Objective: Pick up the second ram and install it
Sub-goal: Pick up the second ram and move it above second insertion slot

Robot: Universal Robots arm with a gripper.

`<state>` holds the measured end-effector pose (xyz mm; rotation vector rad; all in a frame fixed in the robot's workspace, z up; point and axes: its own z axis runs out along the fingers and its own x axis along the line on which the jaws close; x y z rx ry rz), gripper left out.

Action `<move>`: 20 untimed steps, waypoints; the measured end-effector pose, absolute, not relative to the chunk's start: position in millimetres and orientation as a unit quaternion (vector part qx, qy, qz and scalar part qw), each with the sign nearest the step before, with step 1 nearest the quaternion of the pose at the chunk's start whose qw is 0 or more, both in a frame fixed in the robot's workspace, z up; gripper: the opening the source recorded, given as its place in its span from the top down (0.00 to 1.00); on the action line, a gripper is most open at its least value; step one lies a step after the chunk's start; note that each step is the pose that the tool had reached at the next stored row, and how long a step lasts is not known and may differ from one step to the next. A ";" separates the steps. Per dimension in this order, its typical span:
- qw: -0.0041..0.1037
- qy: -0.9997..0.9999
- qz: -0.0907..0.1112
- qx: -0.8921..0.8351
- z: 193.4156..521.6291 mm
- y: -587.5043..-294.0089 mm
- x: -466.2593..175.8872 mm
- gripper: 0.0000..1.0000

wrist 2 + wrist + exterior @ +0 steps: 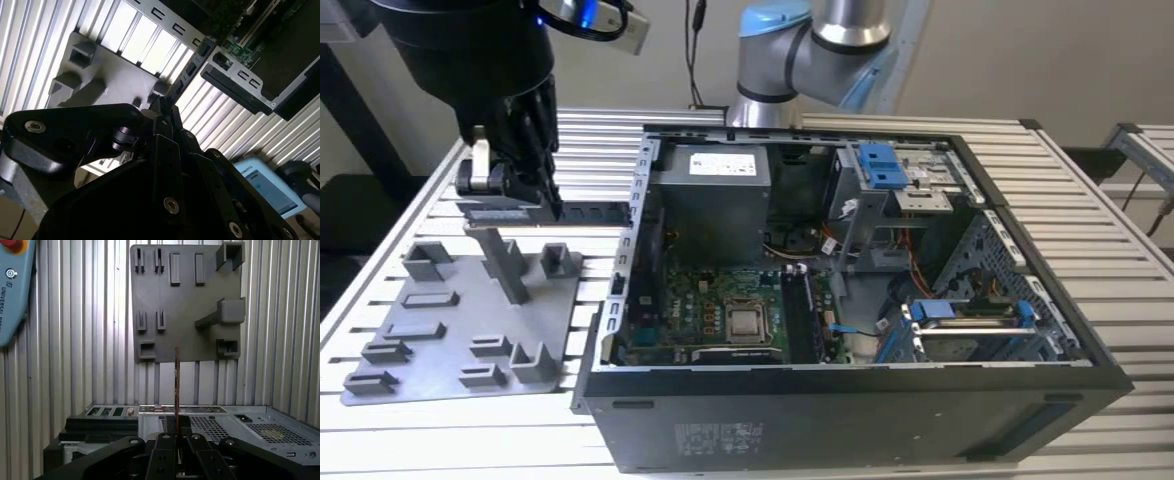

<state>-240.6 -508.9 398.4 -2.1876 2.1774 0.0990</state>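
You are holding the second ram [580, 212] clear of its rest, so the pick-up looks done. It is hanging level at the upper left of the exterior view, above the slatted table [440, 440], past the far edge of the grey fixture plate [454, 320] and just outside the left wall of the open computer case [854, 410].

Installing is what is left, by my reading. The stick is sitting well apart from the motherboard [707, 300] at the lower middle of the case.

The gripper [507, 195] is clamping the ram near its middle. In the first wrist view the stick [176, 385] is running edge-on out from between the pressed fingertips.

The black wrist is reaching down from the top left corner, fingers pointing at the table. The arm's silver-and-blue joint [787, 45] is standing at top centre behind the case.
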 end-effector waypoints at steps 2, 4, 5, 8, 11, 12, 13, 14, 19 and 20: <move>0.027 0.705 0.032 -0.708 398.4 -508.9 -237.0 0.86; 0.027 0.705 0.032 -0.708 398.4 -509.0 -231.7 0.86; 0.027 0.705 0.032 -0.708 398.4 -509.0 -228.6 0.86; 0.027 0.705 0.032 -0.708 398.4 -509.0 -218.5 0.86; 0.027 0.705 0.032 -0.708 398.4 -509.0 -209.6 0.86; 0.027 0.705 0.032 -0.708 398.4 -508.9 -206.6 0.86; 0.027 0.705 0.032 -0.708 398.4 -509.0 -203.7 0.86; 0.027 0.705 0.032 -0.708 398.4 -509.0 -200.9 0.86; 0.027 0.705 0.032 -0.708 398.4 -509.0 -186.5 0.86; 0.027 0.705 0.032 -0.708 398.4 -509.0 -183.5 0.86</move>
